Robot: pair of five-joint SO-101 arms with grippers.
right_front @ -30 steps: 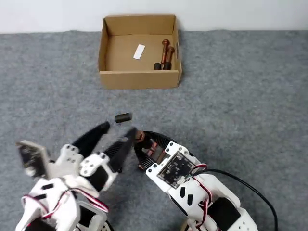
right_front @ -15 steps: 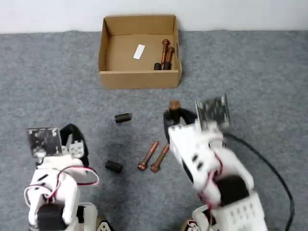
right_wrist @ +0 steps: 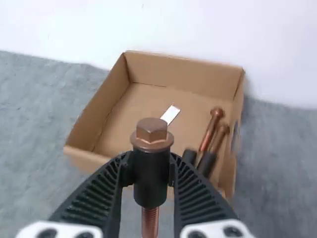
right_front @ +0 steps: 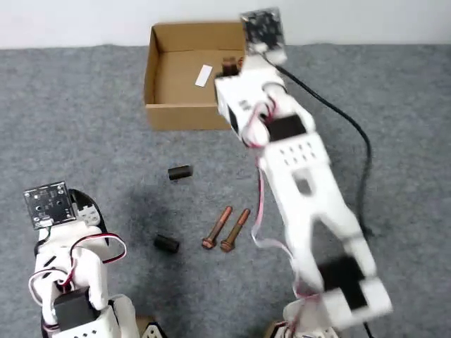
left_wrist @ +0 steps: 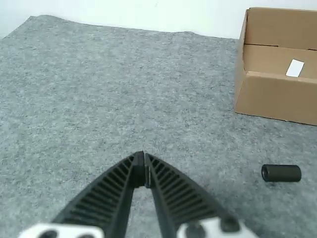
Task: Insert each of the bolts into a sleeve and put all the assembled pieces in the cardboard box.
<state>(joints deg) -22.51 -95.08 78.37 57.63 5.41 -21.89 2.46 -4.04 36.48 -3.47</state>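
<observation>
Pulled back to the near left, the left gripper (left_wrist: 144,163) is pinched shut on nothing. Over the cardboard box (right_front: 169,116), the right gripper (right_wrist: 151,171) squeezes a bolt (right_wrist: 152,133) in its sleeve (right_wrist: 151,181). Next it should dip down and let go.

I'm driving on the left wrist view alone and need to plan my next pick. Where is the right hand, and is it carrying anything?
Observer: The right hand is shut on a bolt-and-sleeve piece, held upright at the cardboard box.
Operator: Anything inside the box?
Observer: Two assembled pieces lie along one side wall.
Operator: What's loose besides the sleeve I see?
Observer: Two bolts side by side, with a second sleeve near them.
</observation>
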